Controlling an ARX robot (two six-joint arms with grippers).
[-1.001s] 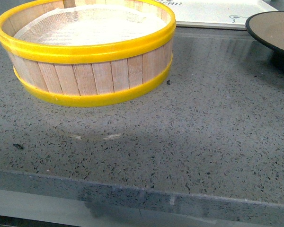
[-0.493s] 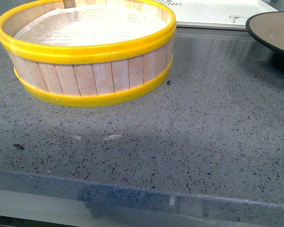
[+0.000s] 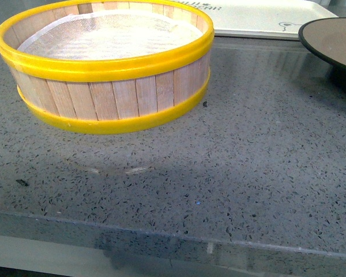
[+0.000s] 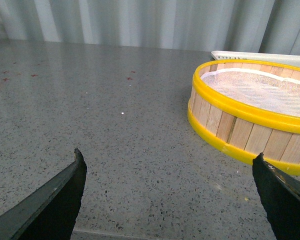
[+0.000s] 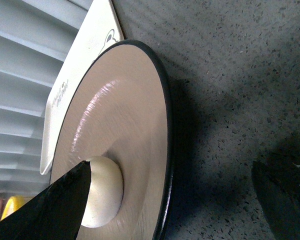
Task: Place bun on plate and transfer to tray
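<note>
Grey speckled stone forms the desk (image 3: 248,173), on which every object is carried; its front edge is seen at the bottom of the front view. A pale pleated curtain (image 4: 140,20) is seen behind the desk in the left wrist view.

At the far side of the desk the cream-white tray (image 3: 259,14) is laid flat, with dark lettering and a small drawing printed on it. Nothing is seen resting on the part of it that is visible.

Just in front of the tray, on the left of the front view, the round steamer basket (image 3: 109,98) is set upright. It is built of wooden slats bound by two yellow bands, and a white mesh liner is spread inside.

On the right of the front view the plate (image 3: 334,34) is cut off by the picture's edge. Its tan top and thin black rim are shown, and it stands on the desk near the tray's corner.

The left fingers (image 4: 50,200) are spread wide above bare desk beside the basket, with nothing held between them. The right fingers (image 5: 50,210) are likewise spread apart, at the plate's edge.

The bun (image 5: 106,192) is seated on the plate's top, partly hidden by one right finger; contact cannot be judged.
</note>
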